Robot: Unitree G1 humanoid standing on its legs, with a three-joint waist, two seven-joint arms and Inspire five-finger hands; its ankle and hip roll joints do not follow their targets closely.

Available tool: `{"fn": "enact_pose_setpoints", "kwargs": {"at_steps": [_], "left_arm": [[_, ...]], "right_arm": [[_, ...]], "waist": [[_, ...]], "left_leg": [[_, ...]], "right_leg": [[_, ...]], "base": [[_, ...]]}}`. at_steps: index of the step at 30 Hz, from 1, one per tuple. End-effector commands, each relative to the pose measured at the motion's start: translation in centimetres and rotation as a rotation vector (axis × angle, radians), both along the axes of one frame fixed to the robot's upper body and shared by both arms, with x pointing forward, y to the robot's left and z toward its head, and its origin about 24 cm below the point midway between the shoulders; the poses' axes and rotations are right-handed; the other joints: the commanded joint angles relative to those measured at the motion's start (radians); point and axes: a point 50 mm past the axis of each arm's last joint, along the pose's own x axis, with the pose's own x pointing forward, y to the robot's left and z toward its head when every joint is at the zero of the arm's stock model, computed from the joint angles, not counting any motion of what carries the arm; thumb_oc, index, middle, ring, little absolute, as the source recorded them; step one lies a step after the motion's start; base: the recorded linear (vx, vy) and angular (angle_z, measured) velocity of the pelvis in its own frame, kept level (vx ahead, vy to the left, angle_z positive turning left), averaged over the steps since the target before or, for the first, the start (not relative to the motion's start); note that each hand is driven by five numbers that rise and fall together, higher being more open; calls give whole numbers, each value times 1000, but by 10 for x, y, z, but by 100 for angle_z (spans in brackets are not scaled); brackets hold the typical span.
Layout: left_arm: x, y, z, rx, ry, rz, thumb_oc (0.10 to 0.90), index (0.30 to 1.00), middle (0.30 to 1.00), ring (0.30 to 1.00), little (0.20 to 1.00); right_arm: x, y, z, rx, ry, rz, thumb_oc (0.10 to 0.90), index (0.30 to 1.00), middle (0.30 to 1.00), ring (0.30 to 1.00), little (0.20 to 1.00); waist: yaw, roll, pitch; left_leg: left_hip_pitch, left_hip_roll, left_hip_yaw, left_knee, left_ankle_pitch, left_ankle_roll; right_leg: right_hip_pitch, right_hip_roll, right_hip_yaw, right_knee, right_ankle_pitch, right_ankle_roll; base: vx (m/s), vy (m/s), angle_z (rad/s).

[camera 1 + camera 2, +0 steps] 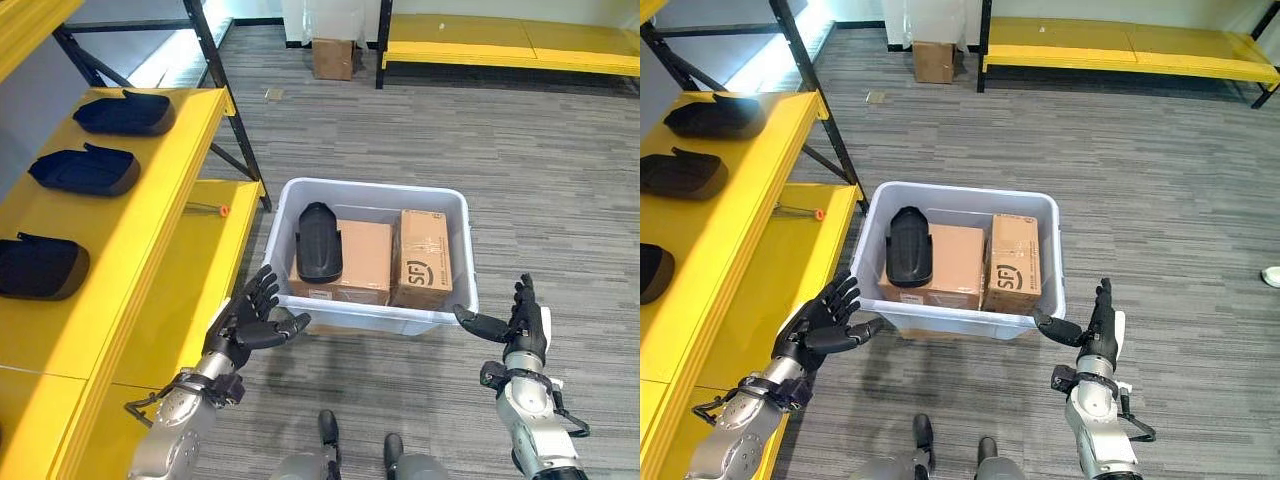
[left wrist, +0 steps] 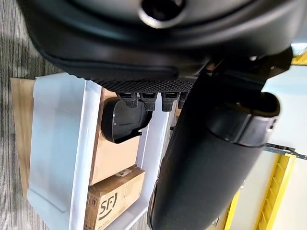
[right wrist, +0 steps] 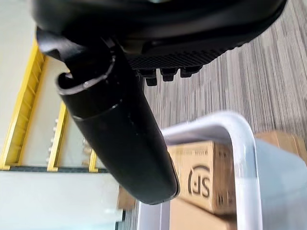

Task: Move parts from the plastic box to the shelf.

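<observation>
Left hand: dark left hand (image 1: 248,322) held just off the near left corner of the pale plastic box (image 1: 283,218), fingers spread and straight, thumb pointing at the box wall, holding nothing.
Right hand: dark right hand (image 1: 520,325) just off the box's near right corner, fingers straight and upright, thumb stretched toward the rim, holding nothing.
Box contents: black oblong moulded part (image 1: 319,242) lies on a flat brown cardboard carton (image 1: 362,262) at the left; a taller taped brown carton (image 1: 423,255) stands beside it at the right.
Shelf: yellow metal shelf (image 1: 150,215) along the left carries three black parts (image 1: 84,170) in a row near its back edge.
Lower shelf board: small tool with an orange tip (image 1: 214,209) near its far edge.
Left wrist view: part's hollow open end (image 2: 123,123) shows, which the eye views do not reveal.
Right wrist view: box's rounded white rim (image 3: 242,158) with the taped carton behind it.
Right eye view: white object (image 1: 1271,276) on the carpet at the far right.
</observation>
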Motion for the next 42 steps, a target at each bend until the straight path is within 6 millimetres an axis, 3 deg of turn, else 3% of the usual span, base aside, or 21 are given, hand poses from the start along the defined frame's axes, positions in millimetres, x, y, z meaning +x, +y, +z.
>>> {"fn": "enact_pose_setpoints", "kwargs": {"at_steps": [1,8,11,15,16,19,21,22,23,24,26,32,42], "left_arm": [[10,2,39,4,-213,-2,900,1000,1000,1000,1000],[9,6,39,24,-211,-14,900,1000,1000,1000,1000],[9,9,40,13,-214,2,900,1000,1000,1000,1000],[9,7,37,9,-202,0,900,1000,1000,1000,1000],[7,8,36,6,-199,10,900,1000,1000,1000,1000],[5,11,34,-6,-192,32,900,1000,1000,1000,1000],[7,12,36,-11,-194,35,900,1000,1000,1000,1000],[8,10,38,-10,-194,29,900,1000,1000,1000,1000],[9,8,37,-6,-191,28,900,1000,1000,1000,1000],[7,7,35,-9,-187,26,900,1000,1000,1000,1000],[4,6,34,-15,-187,11,900,1000,1000,1000,1000],[2,6,32,-10,-174,21,900,1000,1000,1000,1000],[0,4,32,-18,-168,1,900,1000,1000,1000,1000]], "right_arm": [[14,-9,45,-137,-225,-3,900,1000,1000,1000,1000],[13,-6,47,-165,-257,-29,900,1000,1000,1000,1000],[14,-5,49,-195,-262,-29,900,1000,1000,1000,1000],[14,-2,50,-203,-273,-24,900,1000,1000,1000,1000],[14,-1,50,-206,-274,-11,900,1000,1000,1000,1000],[15,-2,55,-215,-281,32,900,1000,1000,1000,1000],[17,-3,59,-221,-293,47,900,1000,1000,1000,1000],[18,-4,61,-226,-295,48,900,1000,1000,1000,1000],[17,-5,60,-228,-286,46,900,1000,1000,1000,1000],[16,-10,59,-226,-278,38,900,1000,1000,1000,1000],[13,-12,58,-229,-273,28,900,1000,1000,1000,1000],[13,-6,55,-245,-261,50,900,1000,1000,1000,1000],[13,-2,65,-304,-298,73,900,1000,1000,1000,1000]], "waist": [[2,-2,-79],[-8,0,-93],[-6,1,-105],[-9,3,-99],[-11,2,-95],[-27,-5,-82],[-33,-14,-72],[-38,-14,-64],[-46,-13,-59],[-51,-16,-65],[-43,-21,-82],[-36,-26,-102],[-35,-23,-102]], "left_leg": [[-8,57,5,50,-96,-58],[26,29,4,45,-121,-17],[43,3,-3,32,-133,14],[65,-11,-7,28,-151,33],[76,-10,0,21,-152,31],[109,-3,6,0,-160,15],[137,1,6,-7,-184,1],[158,7,-8,-7,-200,-6],[172,12,-23,-7,-216,-12],[168,20,-37,-7,-211,-25],[156,28,-35,-7,-188,-45],[155,28,-37,-7,-186,-53],[151,45,-8,-7,-173,-62]], "right_leg": [[-28,-5,-38,90,-9,0],[-59,-16,-18,224,24,33],[-84,-15,-20,362,60,46],[-198,11,-46,656,133,62],[-221,8,-54,653,129,62],[-261,-3,-73,488,122,62],[-292,-38,-91,326,175,69],[-339,-58,-83,269,237,78],[-360,-60,-61,233,254,85],[-304,-45,-44,137,206,78],[-215,-42,-54,17,192,76],[-153,-34,-49,-44,189,69],[-110,-25,-63,-46,160,57]], "base": [[58,81,-6],[89,161,-10],[83,219,-21],[68,172,-15],[89,101,-7],[86,-33,-11],[77,-102,-3],[101,-119,-4],[126,-181,3],[130,-230,29],[88,-203,52],[47,-106,17],[23,-86,0]]}}
